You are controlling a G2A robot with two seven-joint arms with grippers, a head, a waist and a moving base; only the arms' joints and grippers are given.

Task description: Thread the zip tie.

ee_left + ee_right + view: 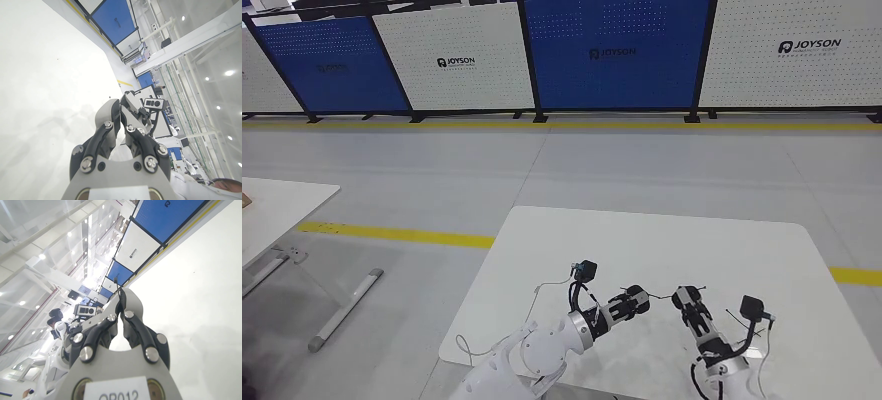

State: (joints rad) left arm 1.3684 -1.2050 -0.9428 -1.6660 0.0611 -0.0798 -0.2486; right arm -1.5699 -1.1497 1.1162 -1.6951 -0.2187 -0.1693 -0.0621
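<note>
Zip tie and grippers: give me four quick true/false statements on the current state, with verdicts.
1. The left gripper and the right gripper sit close together over the white table. True.
2. The zip tie lies flat on the table. False: it is clamped in the right gripper, with its head poking out past the jaws.
3. The left gripper's jaws are wide open. False: they are shut.
4. The zip tie is black. True.
</note>
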